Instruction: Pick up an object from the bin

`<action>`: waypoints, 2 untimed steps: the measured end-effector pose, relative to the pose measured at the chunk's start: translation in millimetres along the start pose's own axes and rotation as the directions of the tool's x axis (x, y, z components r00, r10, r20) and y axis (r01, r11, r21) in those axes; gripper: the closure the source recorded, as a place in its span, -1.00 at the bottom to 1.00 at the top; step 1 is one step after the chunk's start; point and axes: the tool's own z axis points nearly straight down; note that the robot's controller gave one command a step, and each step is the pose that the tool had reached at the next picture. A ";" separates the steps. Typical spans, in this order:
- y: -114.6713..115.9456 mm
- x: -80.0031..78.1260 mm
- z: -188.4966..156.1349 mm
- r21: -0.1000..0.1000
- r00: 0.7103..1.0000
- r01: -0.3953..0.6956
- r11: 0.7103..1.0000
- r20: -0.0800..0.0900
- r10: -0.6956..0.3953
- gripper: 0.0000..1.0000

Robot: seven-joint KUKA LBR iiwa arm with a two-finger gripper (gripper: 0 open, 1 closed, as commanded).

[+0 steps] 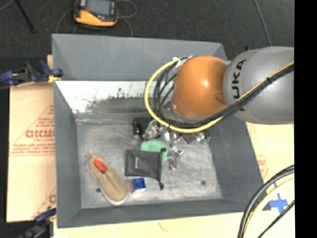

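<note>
Several small things lie on the floor of the bin, and from my screen none of them looks lifted, so I judge the pick not yet made. The gripper is low in the middle of the bin, under the arm's orange cover. Its tip sits just beside a green lump and at the upper right corner of a black pouch. These two are the nearest candidates, and I cannot say which one it is meant for.

Whether the jaws are spread or closed I cannot tell, because the metal parts blur together against the grey floor. I see nothing clearly between them. They may be touching the green lump or the pouch's edge, but I cannot confirm contact.

Farther off, toward the near left corner, lie a tan sole with an orange piece on it and a blue block. A small dark thing sits by the back wall. Closing on something and raising it clear are still to do.
</note>
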 end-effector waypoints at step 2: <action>-2.6 -22.6 67.3 0.004 0.909 0.416 0.909 0.007 -0.416 1.00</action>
